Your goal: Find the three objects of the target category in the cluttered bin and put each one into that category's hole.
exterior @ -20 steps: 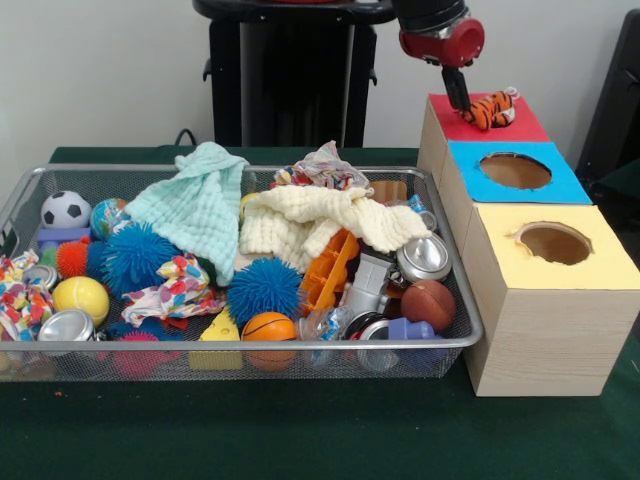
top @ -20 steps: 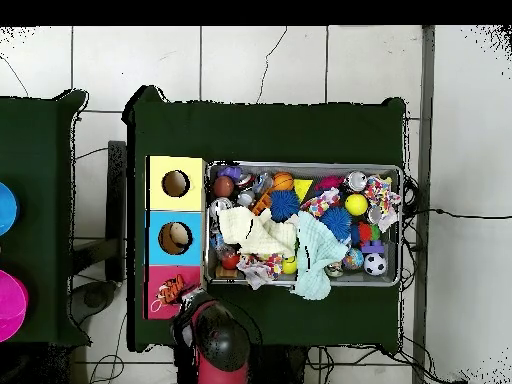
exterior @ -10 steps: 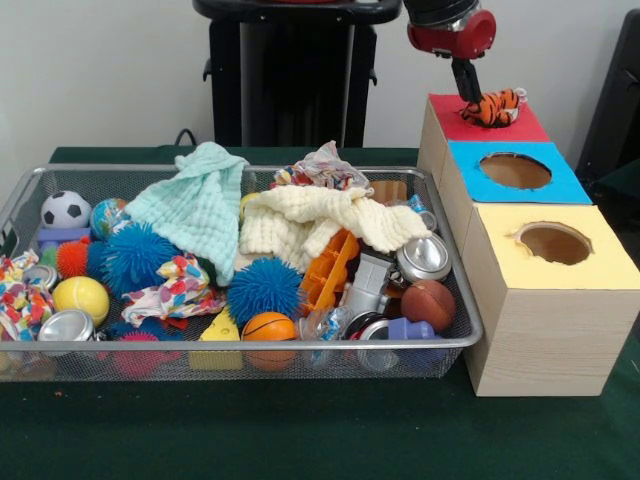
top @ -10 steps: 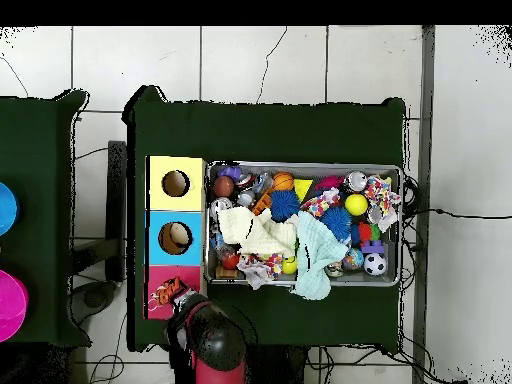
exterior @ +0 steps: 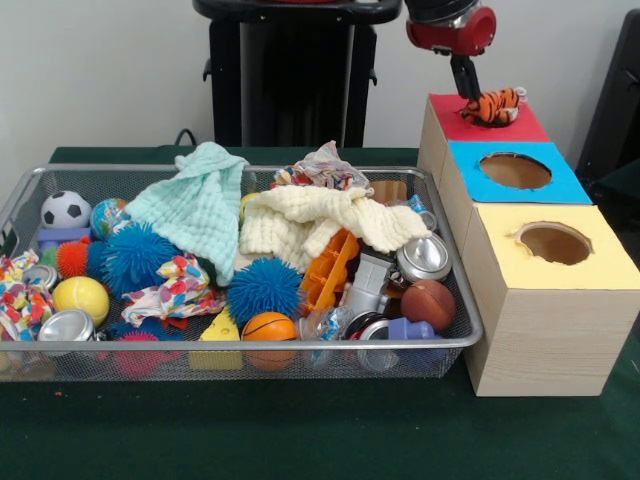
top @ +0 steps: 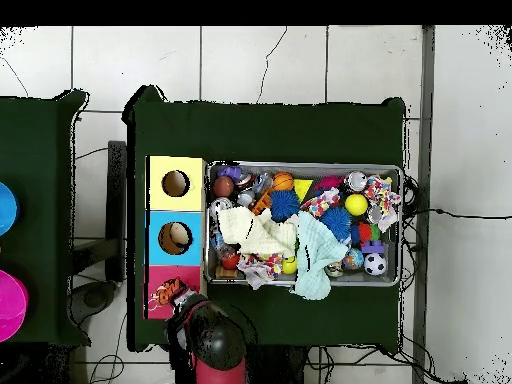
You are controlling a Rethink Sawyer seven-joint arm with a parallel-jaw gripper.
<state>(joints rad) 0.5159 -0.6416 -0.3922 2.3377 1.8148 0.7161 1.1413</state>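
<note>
The orange black-striped tiger plush [exterior: 494,104] is over the red surround [exterior: 522,128] of the pale wood box and hides its hole. My gripper [exterior: 468,94] comes down from above at the tiger's left end and is shut on it. In the overhead view the tiger [top: 170,294] is at the red section [top: 158,277], just beside my arm [top: 210,340]. The silver wire-mesh bin [exterior: 240,346] lies left of the box, full of clutter. No teddy bear or pale plush shows in it.
The blue-surround hole [exterior: 515,170] and yellow-surround hole [exterior: 554,243] lie nearer the camera on the same box. The bin holds a mint cloth [exterior: 200,205], a cream cloth [exterior: 320,220], blue puffer balls [exterior: 264,288], cans [exterior: 424,258], sports balls [exterior: 66,209].
My gripper has risen and moved a little right over the red section, and the tiger moved with it. Since half a second ago it has barely moved.
</note>
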